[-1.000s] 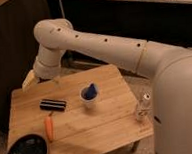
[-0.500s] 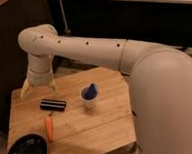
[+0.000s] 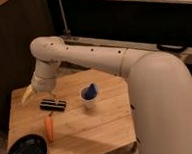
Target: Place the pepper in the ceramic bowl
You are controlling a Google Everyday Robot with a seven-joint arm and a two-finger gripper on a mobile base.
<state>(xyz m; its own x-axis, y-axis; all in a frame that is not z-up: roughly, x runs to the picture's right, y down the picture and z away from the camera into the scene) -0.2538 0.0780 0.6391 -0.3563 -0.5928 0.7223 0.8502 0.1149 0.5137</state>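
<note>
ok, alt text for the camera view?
White robot arm reaches over a wooden table, its gripper open above the left edge, holding nothing. An orange pepper lies near a black bar, a dark bowl at the front corner.

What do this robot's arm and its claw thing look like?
The arm is a thick, smooth, off-white tube with rounded joints and a row of small dark dots along it. Its gripper, near the left edge of the table, ends in pale yellowish tapered fingers.
</note>
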